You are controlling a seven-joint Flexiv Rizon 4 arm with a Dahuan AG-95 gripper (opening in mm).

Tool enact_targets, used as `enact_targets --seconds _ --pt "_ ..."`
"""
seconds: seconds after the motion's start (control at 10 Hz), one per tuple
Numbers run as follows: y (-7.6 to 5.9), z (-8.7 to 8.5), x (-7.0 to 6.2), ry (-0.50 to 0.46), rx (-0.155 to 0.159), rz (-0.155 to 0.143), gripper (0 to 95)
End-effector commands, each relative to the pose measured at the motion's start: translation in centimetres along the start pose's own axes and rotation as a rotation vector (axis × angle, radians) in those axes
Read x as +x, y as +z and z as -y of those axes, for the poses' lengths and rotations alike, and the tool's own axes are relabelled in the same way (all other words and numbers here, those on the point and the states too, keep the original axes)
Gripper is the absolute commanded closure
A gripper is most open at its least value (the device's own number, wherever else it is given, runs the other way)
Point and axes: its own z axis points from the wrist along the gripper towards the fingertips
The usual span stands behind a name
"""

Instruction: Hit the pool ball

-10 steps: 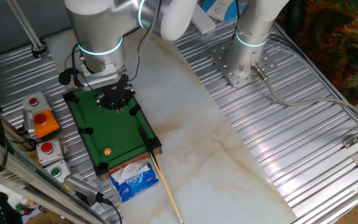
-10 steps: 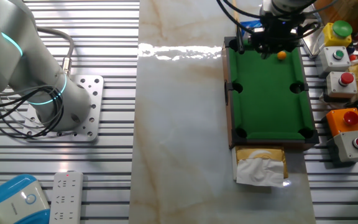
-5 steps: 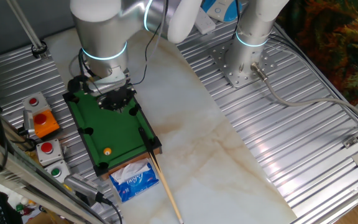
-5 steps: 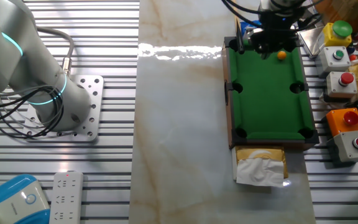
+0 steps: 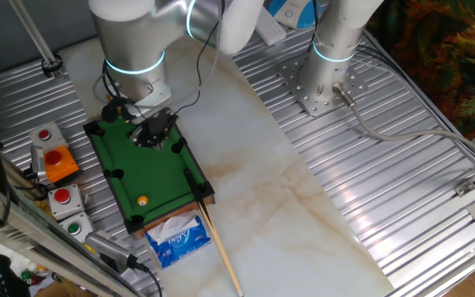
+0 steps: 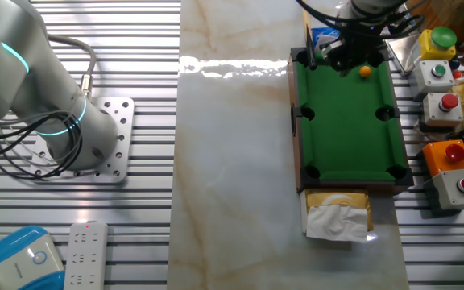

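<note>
The pincer point(image 5: 154, 130) hangs over one end of the green pool table point(image 5: 143, 177); its grip state cannot be determined. The pool ball point(image 5: 143, 200) rests on the felt near the opposite end, just inside the rail. Judged step: approach. The next move calls for lowering and travelling along the felt. Rails confine sideways motion; the mid-table felt is open.

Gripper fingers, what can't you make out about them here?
One fixed view: the gripper is a dark blob over the pool table; fingers too small to separate.
The other fixed view: top edge cuts off the arm; no contact with the pool ball.
</note>
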Motion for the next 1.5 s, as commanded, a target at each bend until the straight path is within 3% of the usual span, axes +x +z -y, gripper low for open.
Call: enact_targets --seconds 0.1,0.5,0.7,1.0,1.2,1.4,1.5 --pt "-0.2 0.0 -0.1 0.057 -0.005 0.008 95.0" --pt "-0.2 0.2 -0.4 0.063 -0.008 0.008 95.0" --pt "0.5 0.6 -1.1 0.053 -0.014 -0.007 95.0" --pt "1.7 0.4 -3.1 0.074 -0.007 0.01 95.0" --pt "1.5 -0.5 -4.9 0.104 -0.015 -0.005 95.0" --pt "1.8 -1.2 -6.2 0.139 -0.06 -0.02 95.0" --pt "2.4 -1.4 -7.1 0.14 -0.08 -0.023 76.0"
